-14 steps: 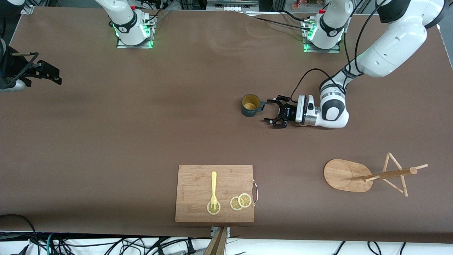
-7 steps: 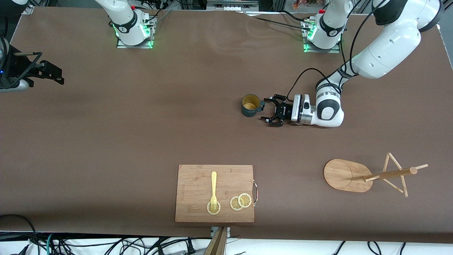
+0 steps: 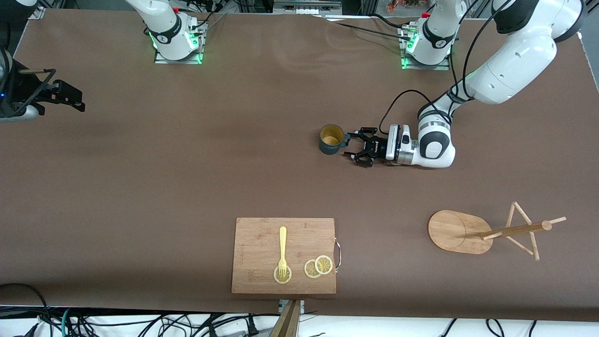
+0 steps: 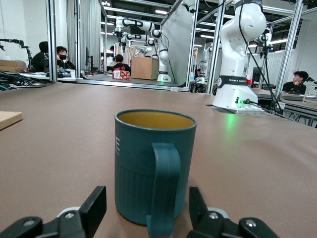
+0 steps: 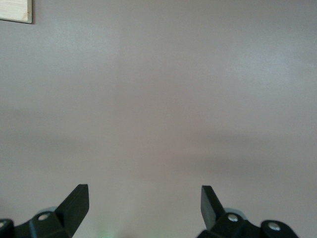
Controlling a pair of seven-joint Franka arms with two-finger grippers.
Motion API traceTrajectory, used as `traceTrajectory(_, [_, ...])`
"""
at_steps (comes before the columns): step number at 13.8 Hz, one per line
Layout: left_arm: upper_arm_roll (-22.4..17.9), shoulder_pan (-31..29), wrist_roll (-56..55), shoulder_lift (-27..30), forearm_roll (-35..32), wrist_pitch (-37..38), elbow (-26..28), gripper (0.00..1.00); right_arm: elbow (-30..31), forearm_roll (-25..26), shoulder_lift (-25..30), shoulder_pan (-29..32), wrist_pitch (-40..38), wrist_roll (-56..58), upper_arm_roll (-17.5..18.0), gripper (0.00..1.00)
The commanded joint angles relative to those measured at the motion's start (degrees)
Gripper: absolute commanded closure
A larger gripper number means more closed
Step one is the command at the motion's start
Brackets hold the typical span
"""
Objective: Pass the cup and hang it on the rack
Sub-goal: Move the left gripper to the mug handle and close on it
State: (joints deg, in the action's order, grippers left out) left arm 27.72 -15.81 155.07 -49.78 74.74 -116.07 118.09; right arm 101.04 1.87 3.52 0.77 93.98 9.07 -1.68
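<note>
The teal-blue cup (image 3: 331,139) stands upright on the brown table, its handle toward my left gripper (image 3: 354,146). The left gripper lies low at the table, open, with one finger on each side of the handle, not touching it. In the left wrist view the cup (image 4: 143,168) fills the middle, its handle (image 4: 163,191) between the open fingers (image 4: 95,208) of the left gripper (image 4: 147,209). The wooden rack (image 3: 456,231) stands nearer the front camera, toward the left arm's end. My right gripper (image 3: 70,99) waits open at the right arm's end and shows empty in the right wrist view (image 5: 143,203).
A wooden cutting board (image 3: 257,252) lies near the table's front edge with a yellow fork (image 3: 282,248) and lemon slices (image 3: 318,267) on it. Its corner shows in the right wrist view (image 5: 15,11).
My left gripper has moved toward the cup, so its open fingers now flank the handle. The cup, rack and right arm have not moved.
</note>
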Motion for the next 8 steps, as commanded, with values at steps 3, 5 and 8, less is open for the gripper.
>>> traceTrajectory(3, [-0.3, 1.5, 3.3, 0.3, 3.0, 0.0, 0.5, 0.42, -0.9, -1.0, 0.1, -0.6, -1.0, -0.5, -0.8, 0.00])
traceTrajectory(5, [-0.4, 1.5, 4.4, 0.3, 3.0, 0.0, 0.5, 0.55, -0.9, -1.0, 0.1, -0.6, -1.0, -0.5, -0.8, 0.00])
traceTrajectory(8, [-0.4, 1.4, 6.1, 0.5, 3.0, 0.0, 0.5, 0.67, -0.9, -1.0, 0.1, -0.5, -1.1, -0.5, -0.8, 0.00])
